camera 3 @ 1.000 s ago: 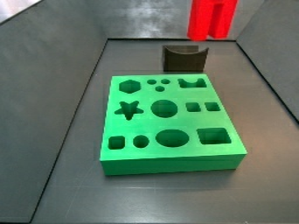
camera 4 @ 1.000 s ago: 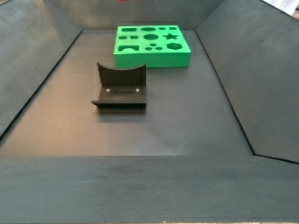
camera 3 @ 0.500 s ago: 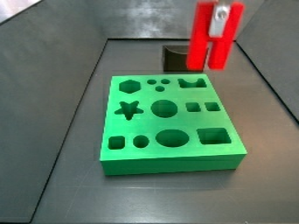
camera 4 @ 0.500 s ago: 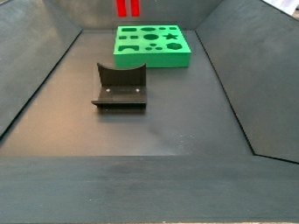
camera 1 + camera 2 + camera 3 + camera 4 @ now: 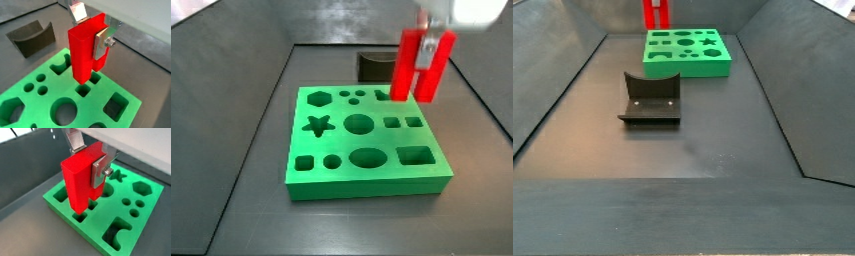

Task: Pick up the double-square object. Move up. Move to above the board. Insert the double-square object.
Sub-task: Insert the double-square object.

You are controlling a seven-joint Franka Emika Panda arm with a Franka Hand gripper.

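Note:
My gripper (image 5: 89, 31) is shut on the double-square object (image 5: 85, 50), a tall bright red piece held upright between the silver fingers (image 5: 101, 42). It also shows in a wrist view (image 5: 80, 178) and in both side views (image 5: 420, 65) (image 5: 655, 14). The board (image 5: 365, 172) is a flat green slab with many shaped holes, also seen in a side view (image 5: 687, 60). The red piece hangs over the board's far right part. Its lower end is just above a small square hole (image 5: 83, 90), apart from the surface.
The dark fixture with a curved notch (image 5: 649, 100) stands on the floor beyond the board's far edge (image 5: 374, 67) and shows in a wrist view (image 5: 32, 37). Sloped grey walls (image 5: 225, 90) enclose the dark floor (image 5: 687, 150).
My gripper has come down with the red piece, from higher above the board to just over the board's far right part. The board and fixture have not moved.

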